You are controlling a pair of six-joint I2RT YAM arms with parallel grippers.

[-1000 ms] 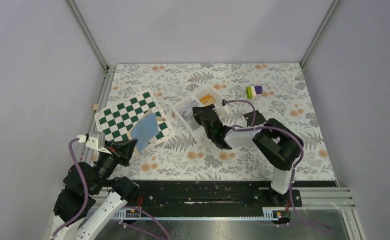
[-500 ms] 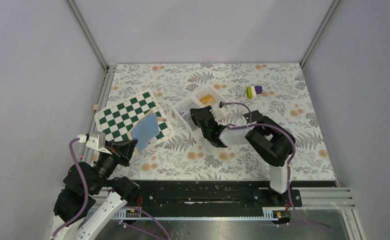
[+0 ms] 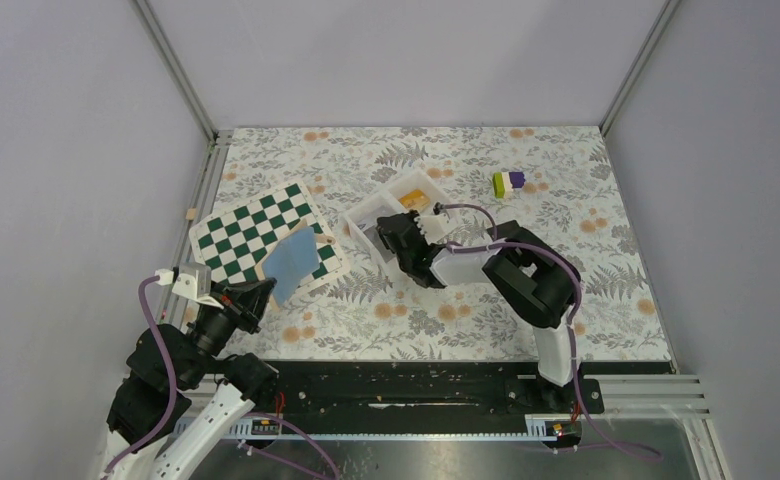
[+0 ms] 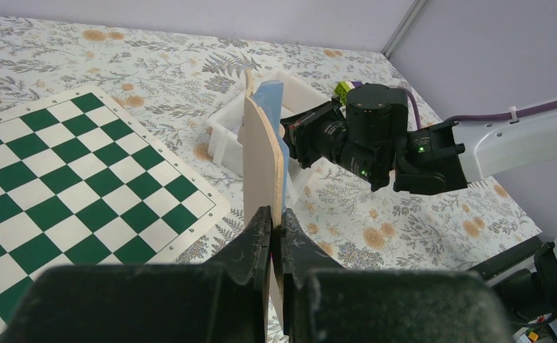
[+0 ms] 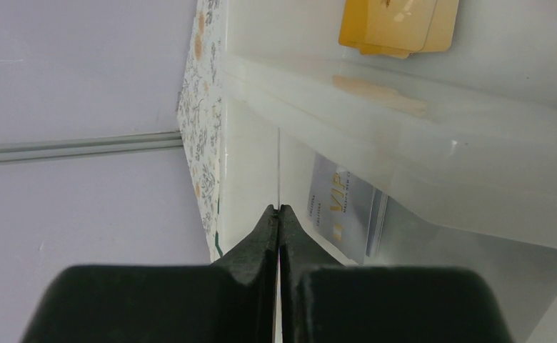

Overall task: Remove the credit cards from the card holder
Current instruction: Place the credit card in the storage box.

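My left gripper is shut on the lower edge of the card holder, a pale blue panel with a tan border. It holds it upright above the board's right corner. In the left wrist view the card holder stands on edge between the fingers. My right gripper hangs over the white tray's left compartment, shut on a thin credit card seen edge-on. Another credit card, pale with gold lettering, lies on the floor of that compartment.
The white two-compartment tray sits mid-table, with yellow cards in its far compartment. A green-and-white chequered board lies at the left. A small purple, green and white block stands at the back right.
The right arm has lowered its shut gripper over the tray's left compartment. The left arm and the card holder have not moved.
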